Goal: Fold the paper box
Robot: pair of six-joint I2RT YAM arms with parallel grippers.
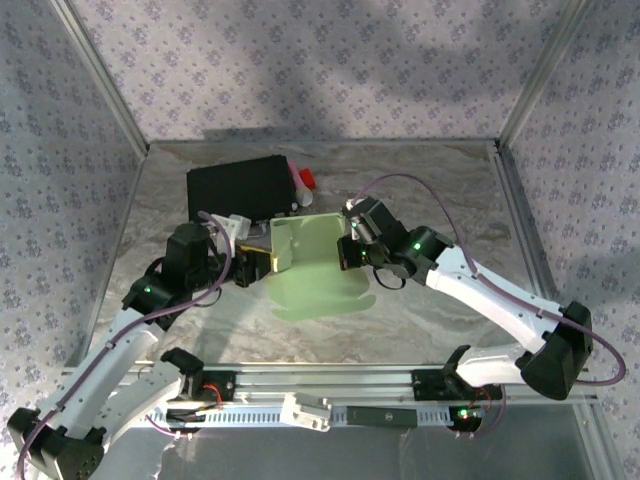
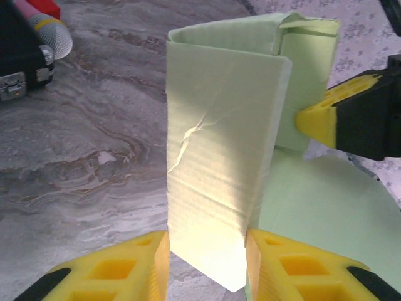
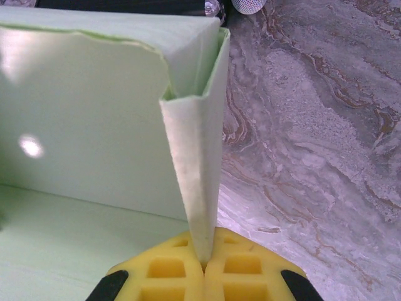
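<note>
We log one pale-green thin-card paper box [image 1: 310, 262]: right hand [image 3: 203, 262] pinched shut on one wall to keep it upright, left hand [image 2: 207, 260] part-open, straddling the opposite wall.

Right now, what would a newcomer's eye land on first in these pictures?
A half-folded, pale green paper box stands dead centre. The right end effector pinches one of its upright flaps from the right, while the left end effector straddles the opposite wall, jaws apart. A black case lies just behind the box, to the left.
</note>
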